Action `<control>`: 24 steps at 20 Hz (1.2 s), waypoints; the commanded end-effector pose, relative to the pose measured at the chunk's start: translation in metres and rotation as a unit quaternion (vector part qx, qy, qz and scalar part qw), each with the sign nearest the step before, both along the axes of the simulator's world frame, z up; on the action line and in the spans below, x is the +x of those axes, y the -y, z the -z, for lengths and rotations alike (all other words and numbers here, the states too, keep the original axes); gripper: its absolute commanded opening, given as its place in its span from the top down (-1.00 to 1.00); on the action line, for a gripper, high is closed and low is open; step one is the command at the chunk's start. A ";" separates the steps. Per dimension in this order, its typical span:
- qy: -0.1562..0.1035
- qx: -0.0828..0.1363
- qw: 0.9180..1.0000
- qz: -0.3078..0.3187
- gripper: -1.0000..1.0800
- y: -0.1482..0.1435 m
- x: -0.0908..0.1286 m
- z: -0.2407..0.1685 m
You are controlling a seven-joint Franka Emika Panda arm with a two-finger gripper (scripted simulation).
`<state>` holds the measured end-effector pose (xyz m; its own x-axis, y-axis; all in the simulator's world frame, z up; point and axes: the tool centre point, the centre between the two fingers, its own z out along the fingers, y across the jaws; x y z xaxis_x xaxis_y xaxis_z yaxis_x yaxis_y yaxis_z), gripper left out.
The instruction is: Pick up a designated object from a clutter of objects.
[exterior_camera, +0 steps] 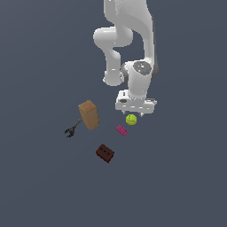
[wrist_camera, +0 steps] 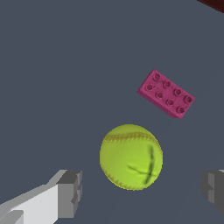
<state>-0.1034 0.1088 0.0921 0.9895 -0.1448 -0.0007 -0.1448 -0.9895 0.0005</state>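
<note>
The yellow-green tennis ball [exterior_camera: 131,119] lies on the dark floor, directly under my hand. In the wrist view the ball [wrist_camera: 131,156] sits between my two grey fingertips [wrist_camera: 70,192], slightly off their line and touching neither. My gripper [exterior_camera: 135,113] is open, just above the ball; in the wrist view the gripper [wrist_camera: 142,190] is wider than the ball. The rest of the clutter lies around it.
A small pink brick [exterior_camera: 122,130] lies close to the ball, also in the wrist view [wrist_camera: 167,94]. A tan box [exterior_camera: 89,114] and a black clamp [exterior_camera: 71,130] stand on the exterior view's left. A dark red-brown brick [exterior_camera: 105,153] lies nearer the camera.
</note>
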 end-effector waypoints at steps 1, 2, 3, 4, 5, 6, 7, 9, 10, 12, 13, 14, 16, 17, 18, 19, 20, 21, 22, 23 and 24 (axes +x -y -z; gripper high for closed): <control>0.000 0.000 1.000 0.000 -0.92 0.000 0.000 0.002; 0.000 0.000 1.000 0.000 -0.92 0.000 0.000 0.004; 0.000 0.000 1.000 0.000 -0.92 0.000 0.000 0.006; 0.000 0.000 1.000 0.000 -0.92 0.000 -0.001 0.009; 0.000 0.000 1.000 0.000 -0.92 0.000 -0.001 0.012; 0.000 0.000 1.000 0.000 -0.92 0.000 -0.001 0.016; 0.000 0.000 1.000 0.000 -0.92 0.000 -0.001 0.021; 0.000 0.000 1.000 0.000 -0.92 0.000 -0.001 0.030; 0.000 0.000 1.000 0.000 -0.92 0.000 -0.001 0.034; 0.000 0.000 1.000 0.000 -0.92 0.000 -0.002 0.041; 0.000 0.000 1.000 0.000 -0.92 0.000 -0.002 0.044; 0.000 0.000 1.000 0.001 -0.92 0.000 -0.002 0.046; 0.000 0.000 1.000 0.001 -0.92 0.000 -0.002 0.048; 0.000 0.000 1.000 0.001 -0.92 0.000 -0.002 0.049; 0.000 0.000 1.000 0.001 -0.92 0.000 -0.002 0.049; 0.000 0.000 1.000 0.001 1.00 0.000 -0.002 0.049; 0.000 0.000 1.000 0.001 1.00 0.000 -0.002 0.049; 0.000 0.000 1.000 0.001 1.00 0.000 -0.002 0.049; 0.000 0.000 1.000 0.001 1.00 0.000 -0.002 0.049; 0.000 0.000 1.000 0.001 1.00 0.000 -0.002 0.049; 0.000 0.000 1.000 0.001 1.00 0.000 -0.002 0.049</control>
<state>-0.1051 0.1097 0.0437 0.9895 -0.1445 0.0008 -0.1445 -0.9895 -0.0006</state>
